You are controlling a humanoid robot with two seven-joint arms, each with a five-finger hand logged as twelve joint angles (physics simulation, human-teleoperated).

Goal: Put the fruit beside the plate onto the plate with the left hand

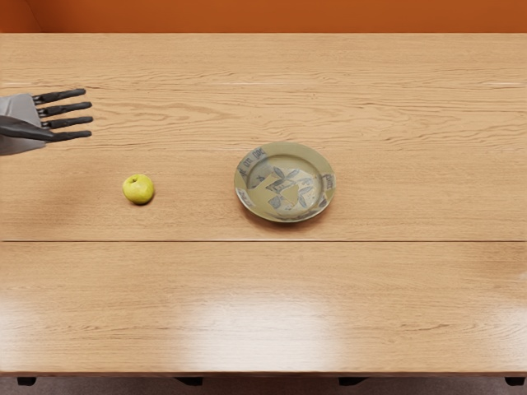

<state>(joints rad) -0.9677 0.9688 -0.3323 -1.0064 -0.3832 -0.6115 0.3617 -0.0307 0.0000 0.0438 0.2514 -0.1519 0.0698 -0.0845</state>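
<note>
- Head view, nearest edge first: dark, blocky feet (189,381) show under the front lip of the table (263,313), against a thin strip of dull floor.
- The table is a wide slab of pale wood with long grain running left to right. Its front part has a soft sheen with blurred bright patches.
- A thin straight seam (395,241) crosses the top from side to side, splitting it into a near board and a far board.
- Just beyond the seam, left of centre, the apple (138,188) sits on the bare wood. It is small, round and yellow-green, with a smooth skin and a faint shadow under it.
- To its right, well apart from it, lies the plate (244,174). It is round and shallow, of glazed ceramic in a greyish olive tone, with blue-grey leaf-like marks on the rim and in the well.
- Farther back at the left edge, the left hand (45,119) reaches in above the wood, well apart from the apple. Its palm is a grey, boxy shell.
- Its fingers (70,107) are thin, dark and jointed, stretched out straight to the right and spread apart, closed on nothing.
- Beyond the far edge of the table stands a flat, matt orange wall (263,15).
</note>
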